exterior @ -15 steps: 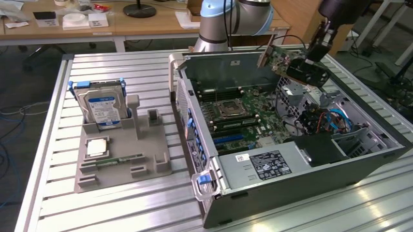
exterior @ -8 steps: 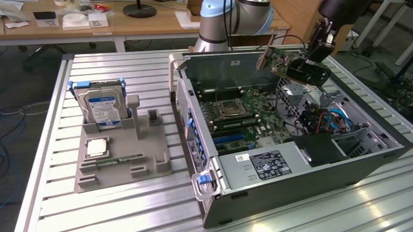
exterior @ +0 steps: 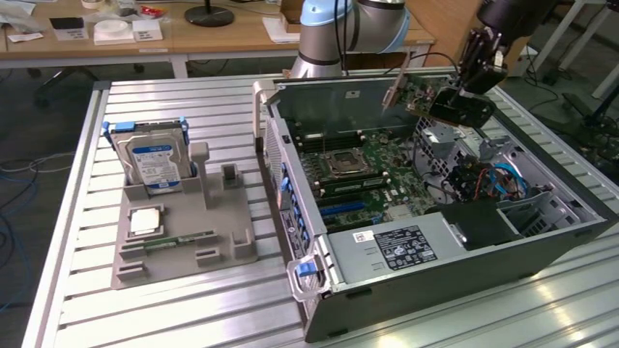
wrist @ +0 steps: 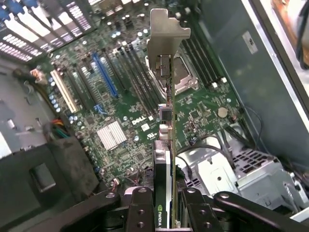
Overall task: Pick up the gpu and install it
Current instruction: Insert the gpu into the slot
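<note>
Gpu held over the open case, not seated.

We find the gripper (wrist: 166, 212) closed partway, its fingers (wrist: 140, 209) clamped on one end of the gpu (wrist: 167, 121). The card hangs above the motherboard (wrist: 116, 96), bracket end away from the grip. The computer case (exterior: 464, 268) lies open on a ribbed metal table (exterior: 193, 304). A grey tray (exterior: 184, 254) beside it carries the hard drive (exterior: 155, 163). Wooden desks (exterior: 222, 36) stand behind.

Place: robotics lab.
Desk (exterior: 174, 319): slatted aluminium, carrying opened computer tower (exterior: 435, 268) and grey parts fixture (exterior: 184, 250).
Robot: arm base (exterior: 334, 32) behind the tower.
Background: cluttered wooden desks (exterior: 222, 40), loose floor cables (exterior: 14, 172).
</note>
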You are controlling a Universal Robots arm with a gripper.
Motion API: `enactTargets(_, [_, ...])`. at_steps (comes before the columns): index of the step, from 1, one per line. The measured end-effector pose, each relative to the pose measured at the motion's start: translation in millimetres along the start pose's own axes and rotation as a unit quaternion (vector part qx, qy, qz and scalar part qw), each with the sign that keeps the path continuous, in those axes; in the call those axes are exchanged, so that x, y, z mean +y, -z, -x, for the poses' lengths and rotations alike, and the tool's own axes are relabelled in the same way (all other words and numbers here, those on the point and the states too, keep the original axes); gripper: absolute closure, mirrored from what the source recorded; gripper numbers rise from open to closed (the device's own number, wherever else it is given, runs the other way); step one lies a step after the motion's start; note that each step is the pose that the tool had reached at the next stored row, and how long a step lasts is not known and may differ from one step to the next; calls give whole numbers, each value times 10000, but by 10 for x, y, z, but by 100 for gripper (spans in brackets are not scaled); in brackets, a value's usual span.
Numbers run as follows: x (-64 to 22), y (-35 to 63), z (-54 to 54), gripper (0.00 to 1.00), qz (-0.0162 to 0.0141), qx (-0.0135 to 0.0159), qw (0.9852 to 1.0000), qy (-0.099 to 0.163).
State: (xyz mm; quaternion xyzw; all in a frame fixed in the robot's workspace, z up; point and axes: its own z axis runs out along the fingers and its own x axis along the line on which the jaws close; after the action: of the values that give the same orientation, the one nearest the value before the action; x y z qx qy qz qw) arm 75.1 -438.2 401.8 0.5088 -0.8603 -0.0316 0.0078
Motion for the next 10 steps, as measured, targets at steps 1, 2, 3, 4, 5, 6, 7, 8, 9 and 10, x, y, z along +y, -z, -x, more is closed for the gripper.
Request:
enactTargets(1, [0, 0, 0, 73, 1, 4, 10000, 69])
enactTargets(2, [0, 0, 0, 73, 2, 8, 9999, 137])
enactTargets(3, [0, 0, 0, 73, 3, 12, 9998, 206])
enactTargets(4, [0, 0, 0, 73, 4, 17, 9996, 275])
enactTargets(5, [0, 0, 0, 73, 5, 20, 9994, 344])
enactTargets(6, [0, -1, 0, 73, 6, 25, 9991, 420])
enactTargets(7, [0, -1, 0, 73, 7, 29, 9988, 489])
enactTargets(8, [0, -1, 0, 73, 8, 33, 9984, 559])
enactTargets(9, [0, -1, 0, 73, 9, 38, 9980, 628])
enactTargets(10, [0, -1, 0, 73, 10, 42, 9975, 699])
